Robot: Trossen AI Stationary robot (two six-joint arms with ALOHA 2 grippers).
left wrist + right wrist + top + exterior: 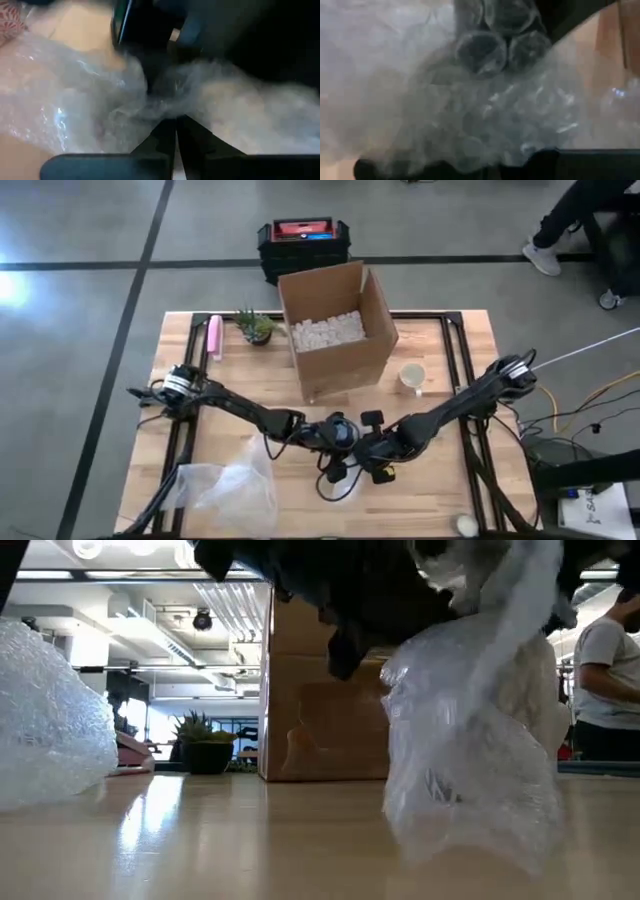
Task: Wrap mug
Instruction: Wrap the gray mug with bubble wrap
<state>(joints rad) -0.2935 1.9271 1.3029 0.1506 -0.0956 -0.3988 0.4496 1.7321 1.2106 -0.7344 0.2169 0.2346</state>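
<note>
Both arms reach inward over the table's front middle, their wrists nearly meeting. The left gripper (338,432) points toward the right one, its fingers (167,135) pressed together. The right gripper (385,450) faces it, though its fingers seem hidden.

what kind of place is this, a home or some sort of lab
Probably a robotics lab or workshop: a wooden worktable on grey concrete floor, a cardboard box of packing peanuts, and exposed ceiling lights and ducts behind.
</note>
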